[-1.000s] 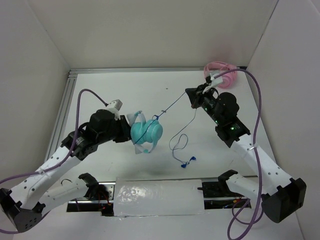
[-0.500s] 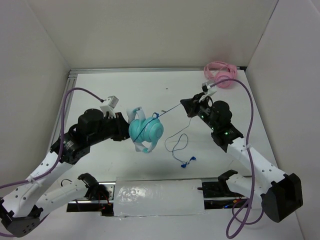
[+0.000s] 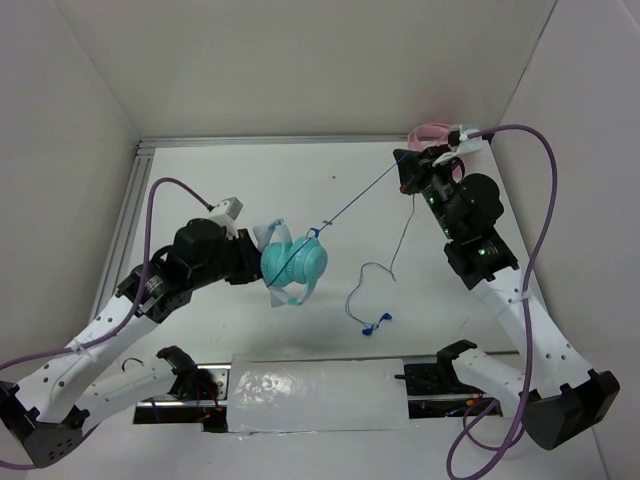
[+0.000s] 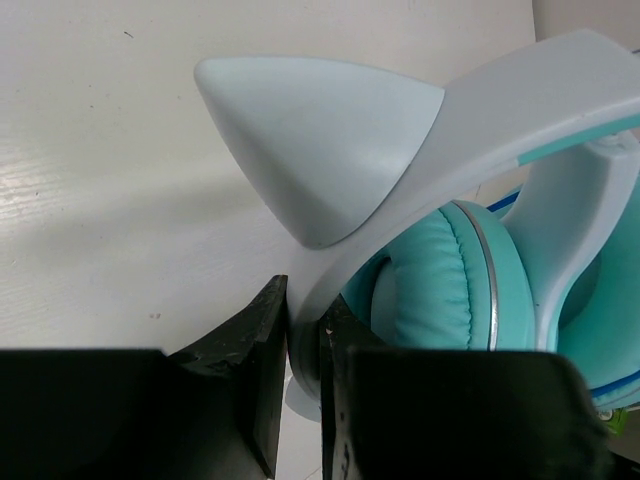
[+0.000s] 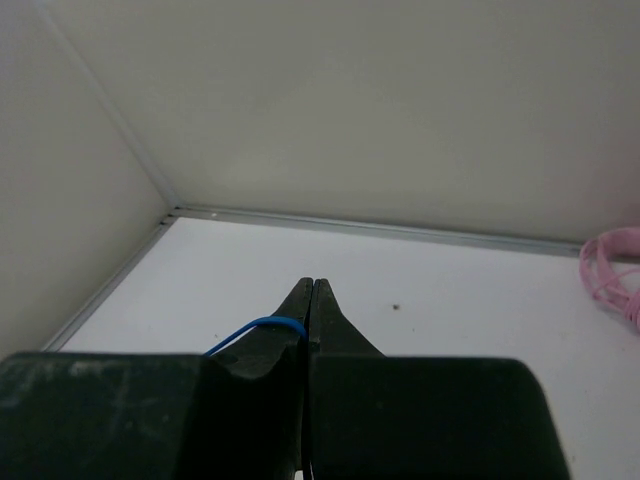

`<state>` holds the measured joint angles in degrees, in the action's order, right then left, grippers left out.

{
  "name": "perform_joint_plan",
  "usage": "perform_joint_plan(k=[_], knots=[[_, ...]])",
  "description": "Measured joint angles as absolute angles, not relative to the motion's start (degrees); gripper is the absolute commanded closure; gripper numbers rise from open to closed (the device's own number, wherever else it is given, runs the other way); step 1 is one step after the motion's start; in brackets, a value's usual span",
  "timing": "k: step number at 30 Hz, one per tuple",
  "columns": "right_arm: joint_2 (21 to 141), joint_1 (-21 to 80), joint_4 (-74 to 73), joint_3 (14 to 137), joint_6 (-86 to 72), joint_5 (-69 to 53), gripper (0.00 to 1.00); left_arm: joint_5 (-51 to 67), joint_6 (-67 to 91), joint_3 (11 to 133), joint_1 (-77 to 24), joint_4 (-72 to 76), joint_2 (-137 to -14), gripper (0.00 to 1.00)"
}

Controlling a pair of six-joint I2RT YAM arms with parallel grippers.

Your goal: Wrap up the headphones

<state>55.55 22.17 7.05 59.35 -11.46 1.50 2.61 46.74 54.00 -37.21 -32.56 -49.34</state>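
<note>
The left jaws are clamping the pale headband of the teal headphones, while the right jaws are pinching the thin blue cable, stretching it taut.

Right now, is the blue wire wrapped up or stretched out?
Stretched out. The cable runs tight from the headphones to the right claw; its other end trails loose.
</note>
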Motion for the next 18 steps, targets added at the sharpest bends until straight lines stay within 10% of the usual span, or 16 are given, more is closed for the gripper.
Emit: perform_joint_plan(k=[18], knots=[[58.87, 18.33, 10.48, 42.81, -19.38, -3.68, 1.00, -0.84, 49.45, 56.73, -37.23, -37.34, -48.03, 1.00]])
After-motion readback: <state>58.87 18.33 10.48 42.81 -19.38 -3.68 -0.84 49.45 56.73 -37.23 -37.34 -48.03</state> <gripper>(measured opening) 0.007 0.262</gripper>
